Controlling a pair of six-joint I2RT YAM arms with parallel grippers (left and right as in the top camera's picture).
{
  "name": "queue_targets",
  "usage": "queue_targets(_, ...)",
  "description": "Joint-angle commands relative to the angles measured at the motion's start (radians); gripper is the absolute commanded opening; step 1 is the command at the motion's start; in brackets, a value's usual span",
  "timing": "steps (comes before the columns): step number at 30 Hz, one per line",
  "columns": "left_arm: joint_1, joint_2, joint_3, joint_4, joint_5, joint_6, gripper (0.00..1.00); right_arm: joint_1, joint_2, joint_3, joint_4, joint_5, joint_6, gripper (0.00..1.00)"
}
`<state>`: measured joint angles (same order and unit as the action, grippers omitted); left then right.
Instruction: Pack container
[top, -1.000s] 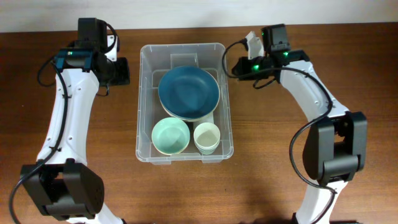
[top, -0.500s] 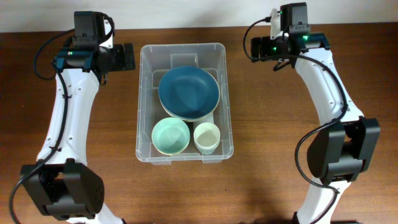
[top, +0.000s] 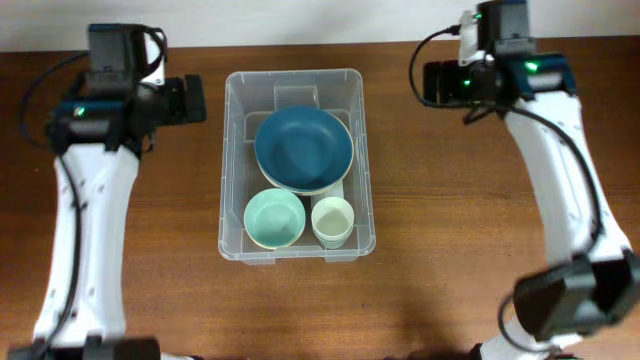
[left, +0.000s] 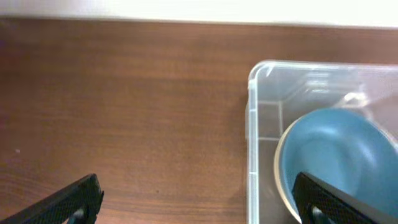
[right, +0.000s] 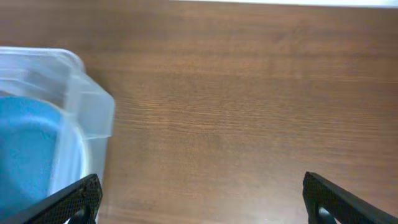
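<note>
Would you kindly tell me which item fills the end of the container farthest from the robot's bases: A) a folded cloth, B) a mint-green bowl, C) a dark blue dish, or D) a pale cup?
C: the overhead view shows the dark blue dish filling the far end of the container, with the mint-green bowl and pale cup side by side at the near end.

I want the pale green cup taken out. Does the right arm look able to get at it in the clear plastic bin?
Probably yes: the pale green cup stands uncovered in the near right corner of the clear plastic bin, and the open, empty right gripper hovers alongside.
</note>
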<state>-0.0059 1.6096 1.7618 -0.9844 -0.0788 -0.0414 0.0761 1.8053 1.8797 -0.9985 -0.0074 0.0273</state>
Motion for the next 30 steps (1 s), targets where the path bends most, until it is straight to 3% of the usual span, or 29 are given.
queue_targets(1,-0.003,-0.111,-0.048,0.002,0.011,0.012,1.00,-0.005,-0.126,-0.053,0.005,0.021,0.019,0.99)
queue_targets(10,-0.007,-0.440,-0.378,0.119,0.011,0.012,1.00,-0.005,-0.529,-0.493,0.202,0.062,0.060,0.99)
queue_targets(19,-0.007,-0.856,-0.738,0.184,0.011,-0.012,1.00,-0.005,-1.075,-1.007,0.324,0.114,0.132,0.99)
queue_targets(24,-0.007,-0.937,-0.803,0.184,0.011,-0.026,1.00,-0.005,-1.218,-1.079,0.319,0.117,0.131,0.99)
queue_targets(30,-0.007,-0.936,-0.805,0.183,0.011,-0.025,1.00,-0.005,-1.231,-1.080,0.283,0.117,0.131,0.99)
